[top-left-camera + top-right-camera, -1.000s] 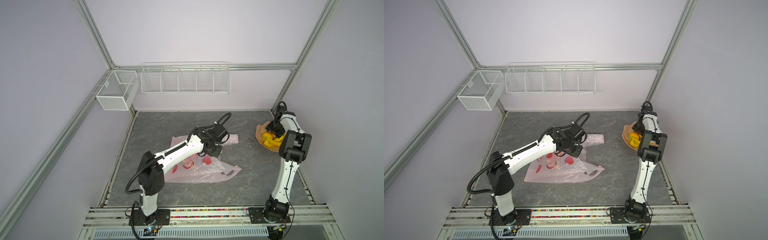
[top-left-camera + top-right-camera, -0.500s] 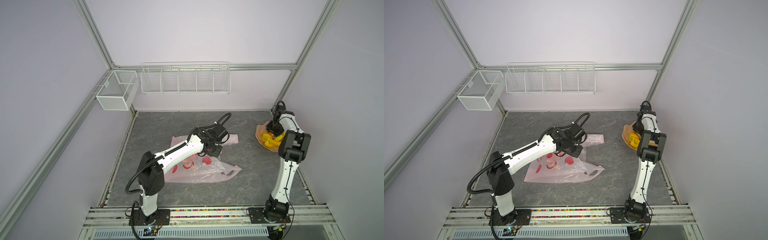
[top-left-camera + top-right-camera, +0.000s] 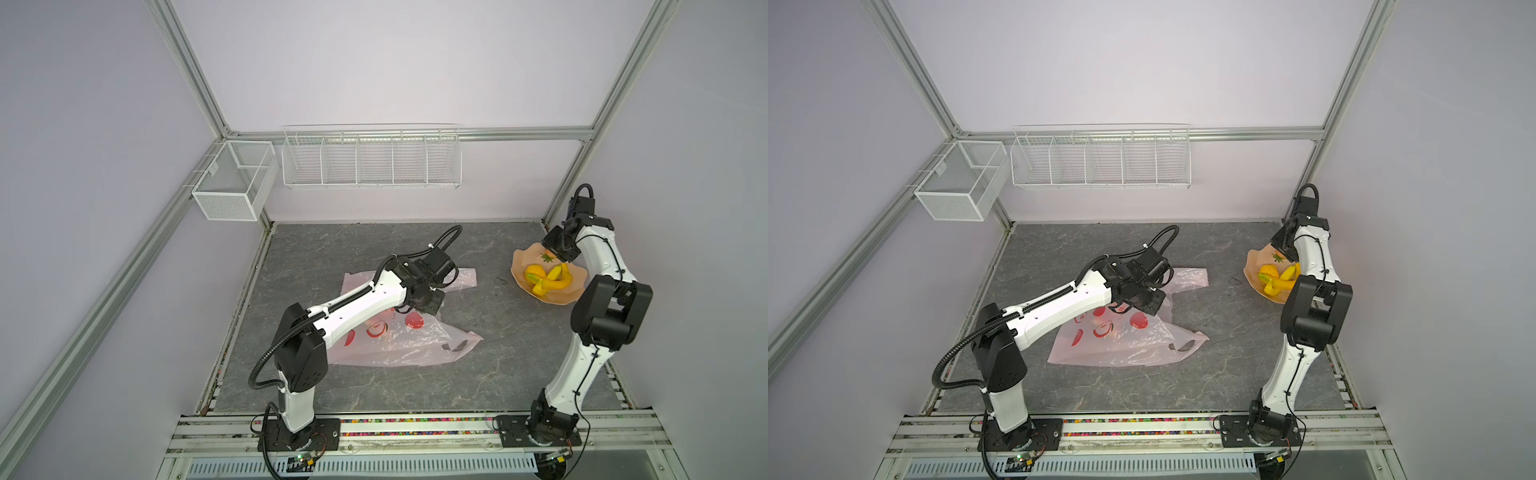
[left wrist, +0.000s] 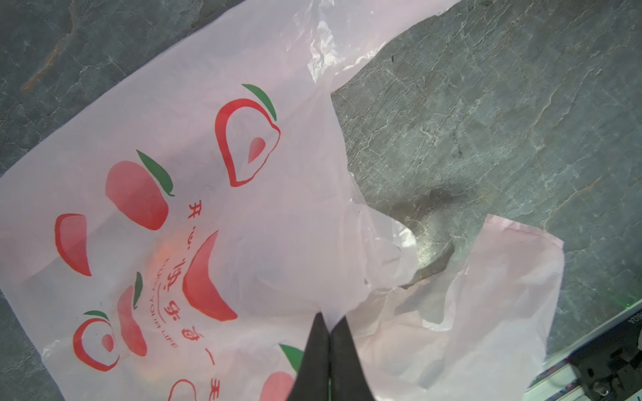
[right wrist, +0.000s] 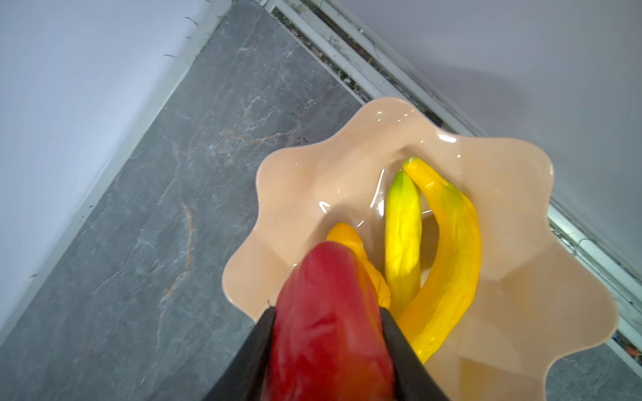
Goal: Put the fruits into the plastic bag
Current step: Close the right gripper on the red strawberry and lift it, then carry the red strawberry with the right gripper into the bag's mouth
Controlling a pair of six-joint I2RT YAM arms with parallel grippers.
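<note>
The pale-pink plastic bag [image 3: 399,345] [image 3: 1125,345] [image 4: 243,208] lies crumpled mid-table, printed with red peach shapes. My left gripper [image 4: 330,319] [image 3: 432,301] is shut, pinching a fold of the bag's film near its mouth. An orange blur [image 4: 166,257] shows through the film. At the far right, my right gripper [image 5: 326,309] [image 3: 559,253] is shut on the red strawberry [image 5: 323,312], just above the peach wavy-edged plate [image 5: 312,173] [image 3: 519,266]. Two yellow bananas [image 5: 403,236] [image 3: 555,276] and an orange-yellow piece [image 5: 347,239] lie in the plate.
A white wire rack [image 3: 370,160] hangs on the back wall and a mesh box [image 3: 232,183] on the left wall. The plate sits close to the right wall and the aluminium frame rail [image 5: 382,69]. Bare grey stone tabletop [image 3: 478,299] lies between bag and plate.
My right gripper's jaws have narrowed onto the strawberry over the plate. The left arm and the bag have not moved.
</note>
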